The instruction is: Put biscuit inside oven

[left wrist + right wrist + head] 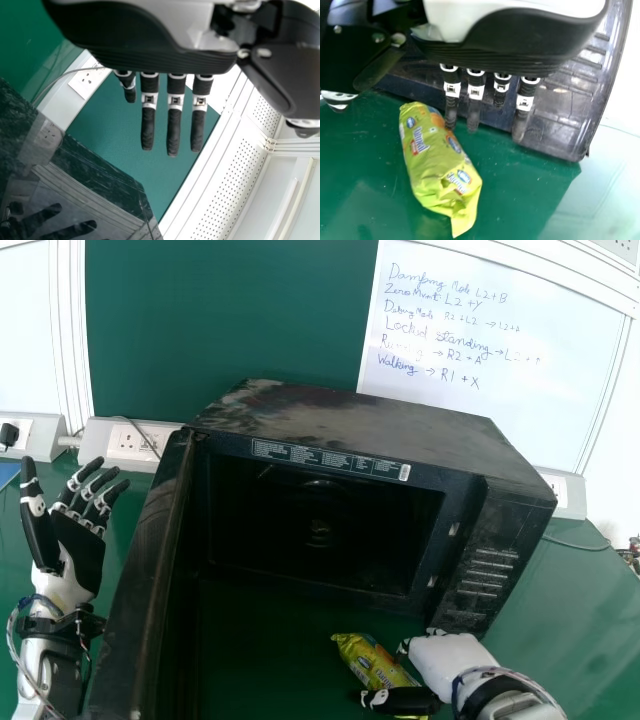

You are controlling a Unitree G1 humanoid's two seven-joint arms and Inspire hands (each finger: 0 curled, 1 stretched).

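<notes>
Packet between right hand's thumb and fingers

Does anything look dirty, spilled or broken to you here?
The oven looks grubby: pale smudges mark its black top and control panel. The biscuit packet, lying in front of it, has a crumpled end, though that may just be its wrapper. I see no spill or obvious break.

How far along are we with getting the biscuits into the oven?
The oven door already stands open. The right hand is at the biscuit packet, fingers straight, not gripping; the packet lies on the table. Gripping, lifting and placing it inside remain.
</notes>
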